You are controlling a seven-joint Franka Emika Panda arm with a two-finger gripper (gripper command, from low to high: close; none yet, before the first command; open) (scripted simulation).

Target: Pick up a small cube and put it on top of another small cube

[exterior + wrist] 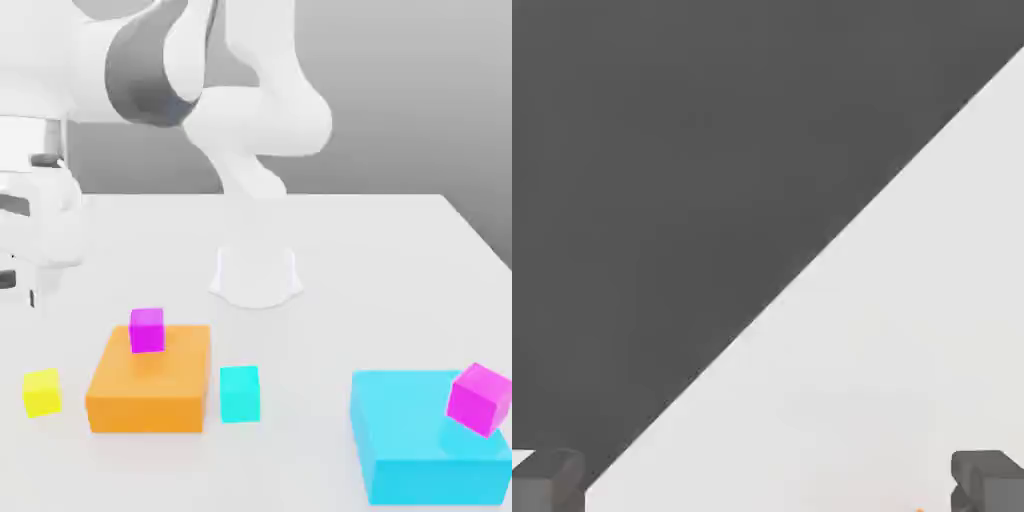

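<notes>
At the exterior view's left, near the table's (400, 250) front edge, sits the yellow cube (42, 392), just left of the orange block (150, 385). Your gripper (768, 480) hangs above it at the left edge, with fingers (987, 478) spread wide and nothing between them. Centre the hand squarely over the yellow cube before descending, and keep clear of the orange block. The likely target is the magenta cube (147, 329) on that block; another magenta cube (480, 399) rests tilted on the cyan block (430, 445).

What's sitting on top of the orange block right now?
A small magenta cube sits on the orange block, near its back edge toward the exterior view's left. The patch of orange under the cube is covered. The yellow cube rests on the table beside it.
</notes>
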